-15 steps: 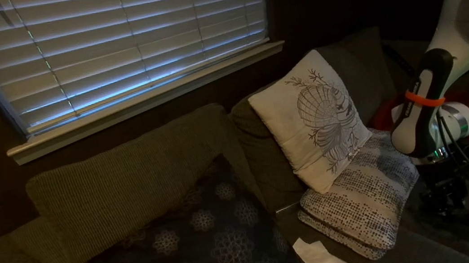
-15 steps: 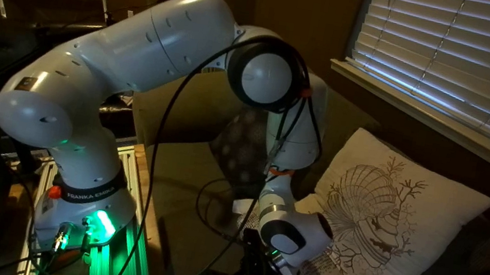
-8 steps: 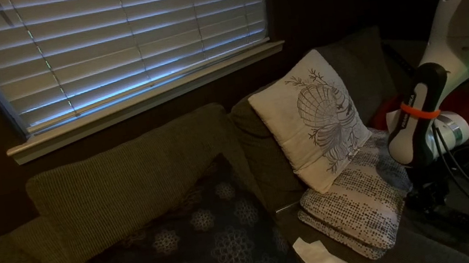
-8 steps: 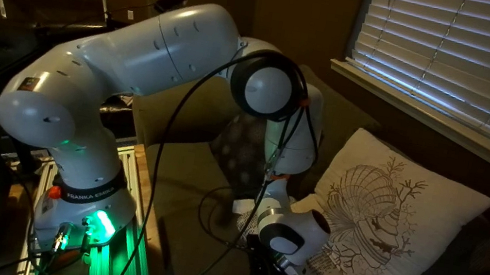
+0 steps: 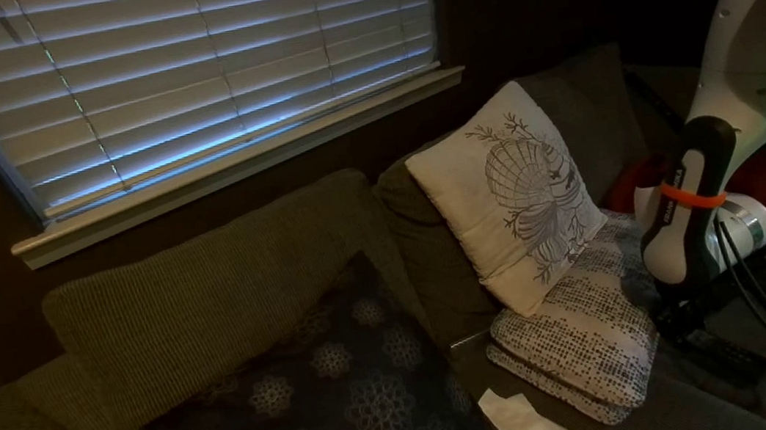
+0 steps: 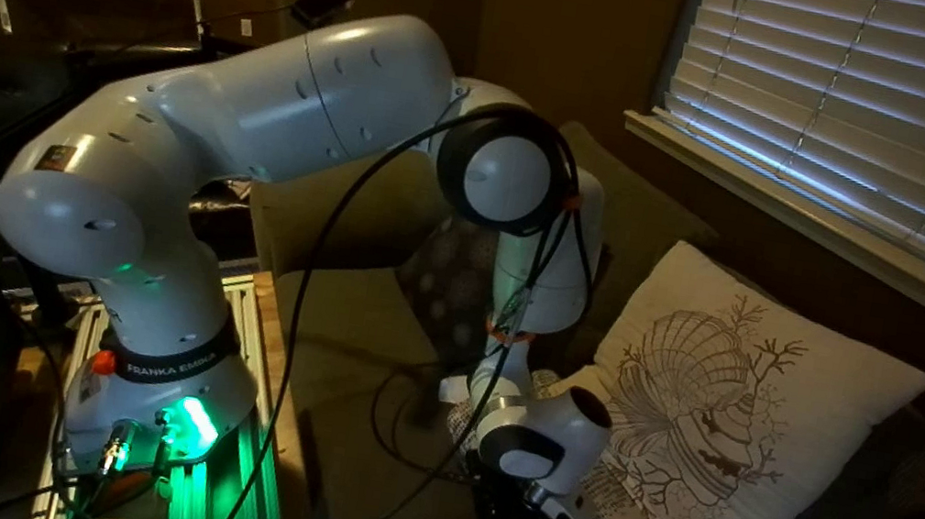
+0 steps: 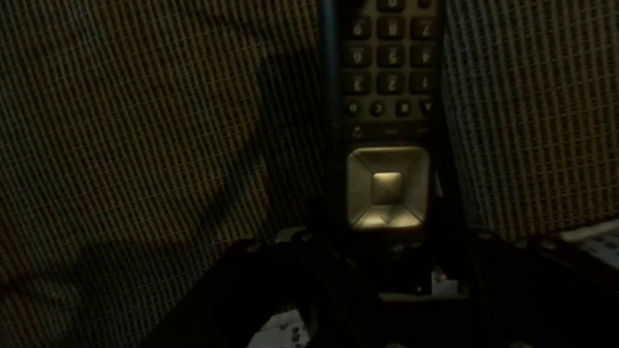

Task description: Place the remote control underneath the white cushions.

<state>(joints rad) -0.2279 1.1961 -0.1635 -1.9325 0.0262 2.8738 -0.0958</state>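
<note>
We see two dark fingers (image 7: 449,229) of the gripper (image 7: 382,220) pressed in on the sides of the black remote control (image 7: 389,130), holding it near one end, keypad showing. Ribbed couch fabric (image 7: 145,121) lies beneath it; we cannot tell whether they touch. In an exterior view, the speckled cushion (image 5: 582,322) lies just beside the gripper, the shell-print cushion (image 5: 525,196) leaning behind that; white paper (image 5: 527,425) and a dark patterned cushion (image 5: 304,403) lie farther off.

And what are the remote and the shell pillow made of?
The remote control is probably hard plastic, dull and dark: moulded keys, though its square pad shines like metal. The shell pillow seems matte cloth: soft edges, no gloss; fibre unclear.
</note>
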